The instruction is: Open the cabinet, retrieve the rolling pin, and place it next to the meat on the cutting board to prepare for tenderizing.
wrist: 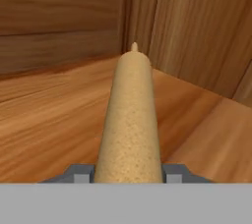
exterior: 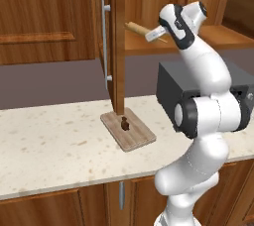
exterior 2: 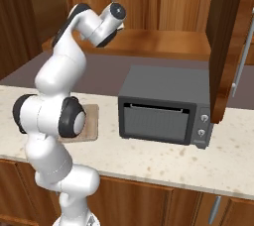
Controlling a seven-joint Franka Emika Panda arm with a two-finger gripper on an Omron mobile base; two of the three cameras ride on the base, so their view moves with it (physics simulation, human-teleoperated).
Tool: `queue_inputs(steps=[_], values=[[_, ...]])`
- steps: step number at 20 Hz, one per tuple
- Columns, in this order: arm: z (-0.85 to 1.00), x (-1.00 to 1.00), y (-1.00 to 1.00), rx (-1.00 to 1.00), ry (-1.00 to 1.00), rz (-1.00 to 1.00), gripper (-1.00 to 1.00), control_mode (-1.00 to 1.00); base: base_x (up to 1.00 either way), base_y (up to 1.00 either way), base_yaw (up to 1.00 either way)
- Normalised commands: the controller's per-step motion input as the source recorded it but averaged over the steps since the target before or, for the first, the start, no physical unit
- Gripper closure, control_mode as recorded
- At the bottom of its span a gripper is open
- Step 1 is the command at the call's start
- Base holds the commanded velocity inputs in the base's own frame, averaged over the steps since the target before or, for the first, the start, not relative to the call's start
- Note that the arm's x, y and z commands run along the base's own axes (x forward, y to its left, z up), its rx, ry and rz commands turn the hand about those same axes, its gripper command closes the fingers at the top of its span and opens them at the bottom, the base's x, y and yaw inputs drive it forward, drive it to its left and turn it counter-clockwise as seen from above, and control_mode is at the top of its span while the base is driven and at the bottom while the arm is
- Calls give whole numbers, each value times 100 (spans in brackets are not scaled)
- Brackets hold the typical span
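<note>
In the left base view, the cabinet door stands swung open edge-on, its long grey bar handle on the left face, so the opening step looks done. Below it on the speckled counter lies the cutting board, with the small dark meat near its middle; the bare wood at the meat's 4 o'clock would take the pin. To the right, above the cabinet shelf, the rolling pin is held slanted, its far handle pointing toward 10 o'clock, and the gripper is at its near end. The dark grey oven sits on the counter under the shelf, behind the arm.

In the hand view the rolling pin runs straight toward 12 o'clock between the two grey fingertips, which sit narrowed against its sides, so the pincer appears clamped on the pin. The pin looks already lifted off the shelf. Judging from this, retrieval is only at the lift: bringing it out, carrying down and setting it beside the meat remain.
</note>
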Motion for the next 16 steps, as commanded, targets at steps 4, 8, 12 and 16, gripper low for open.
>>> queue_inputs(steps=[4,8,12,16], values=[[57,-78,-69,3,-4,-9,100,-100,0,0,0],[56,-95,-60,5,0,-9,100,-100,0,0,0],[14,-100,-39,3,1,-3,100,-100,0,0,0],[-15,-100,-7,-2,2,0,100,-100,0,0,0]])
